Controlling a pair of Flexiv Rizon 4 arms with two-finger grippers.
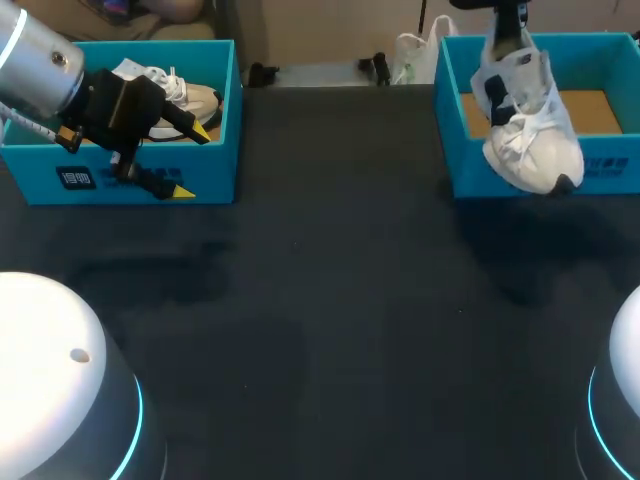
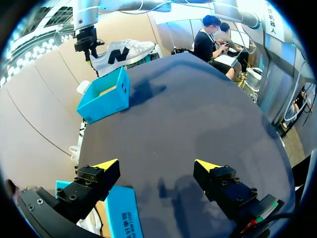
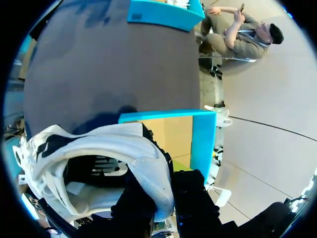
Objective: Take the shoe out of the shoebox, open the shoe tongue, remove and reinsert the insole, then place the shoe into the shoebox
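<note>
A white sneaker with dark markings (image 1: 530, 140) hangs toe-down over the front wall of the right blue shoebox (image 1: 600, 165). My right gripper (image 1: 508, 30) is shut on its heel collar. In the right wrist view the sneaker (image 3: 114, 148) fills the space at the gripper (image 3: 166, 201), with that shoebox (image 3: 203, 139) beneath it. From the left wrist view the sneaker (image 2: 124, 52) shows hanging sideways above that shoebox (image 2: 104, 96). My left gripper (image 1: 192, 162) (image 2: 156, 164) stands open and holds nothing, at the front right corner of the left blue shoebox (image 1: 120, 180).
A second white shoe (image 1: 185, 98) lies inside the left shoebox. The dark table (image 1: 340, 300) stretches between the two boxes. White robot bases stand at the near left (image 1: 50, 380) and near right (image 1: 625, 400) corners.
</note>
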